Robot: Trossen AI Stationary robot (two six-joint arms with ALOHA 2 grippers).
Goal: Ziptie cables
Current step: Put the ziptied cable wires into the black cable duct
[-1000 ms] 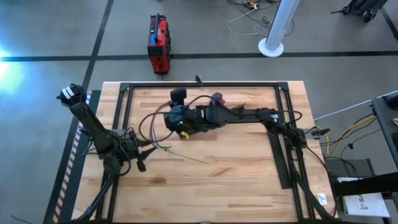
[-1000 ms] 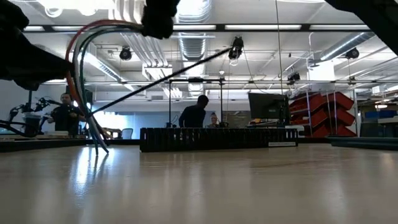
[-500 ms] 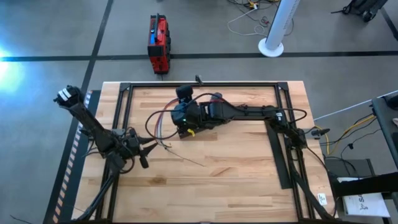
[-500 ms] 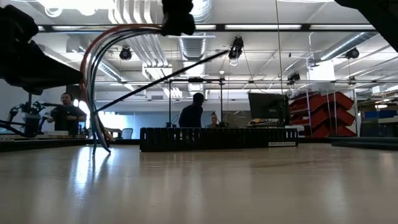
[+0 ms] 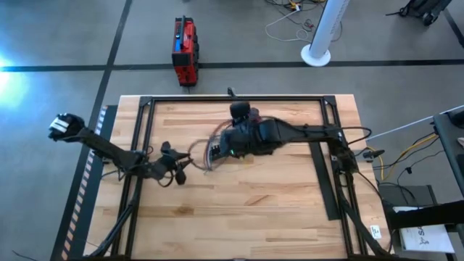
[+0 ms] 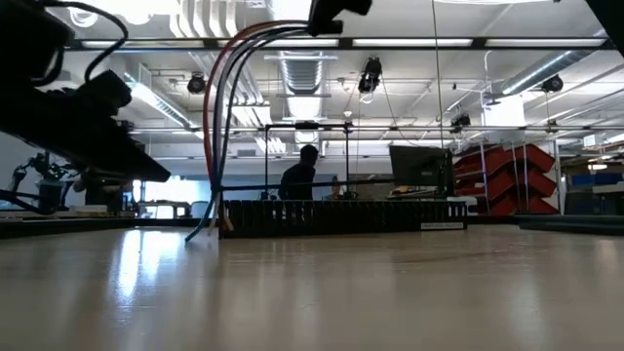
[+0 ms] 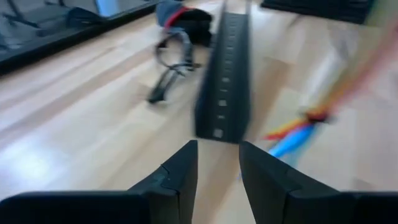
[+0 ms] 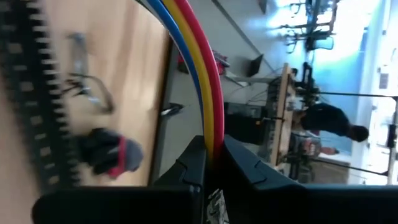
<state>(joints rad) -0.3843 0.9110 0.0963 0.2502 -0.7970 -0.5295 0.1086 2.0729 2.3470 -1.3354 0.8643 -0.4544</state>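
The cables (image 5: pixel 205 153) are thin red, yellow and blue wires. In the low view the cables (image 6: pixel 222 107) arch from my right gripper (image 6: pixel 327 8) down to the table. My right gripper (image 5: pixel 220 147) is shut on them over the table's middle. My left gripper (image 5: pixel 179 174) is to their left. In its wrist view the left gripper (image 7: pixel 218 149) is open with nothing between its fingers, and the cables' loose ends (image 7: pixel 297 132) lie ahead of it. A thin black strip (image 6: pixel 312 184), likely the ziptie, shows level above the table; what carries it is hidden. My right gripper pinches the cable bundle (image 8: pixel 211 124) between its two fingers, near one end. It comes roughly level from the table's right, and the wires run out forward along the fingers. They arch over and hang slack, and their lower ends (image 6: pixel 207 230) reach the table top.
The black comb-slotted duct (image 6: pixel 341 216) lies across the table's far part, and its end (image 7: pixel 224 81) is just ahead of my left gripper. The red-and-black lump (image 7: pixel 186 15) and a pair of glasses (image 7: pixel 169 68) lie beside it. A flat black strip (image 5: pixel 330 190) lies at the right. People (image 6: pixel 304 180) stand behind.
My right gripper has moved toward the table's right and carried the cables along; their lower ends have trailed right along the table toward the duct. My left gripper has reached toward the right and far side, after the cables. The thin black strip, slanting upward before, now shows level.
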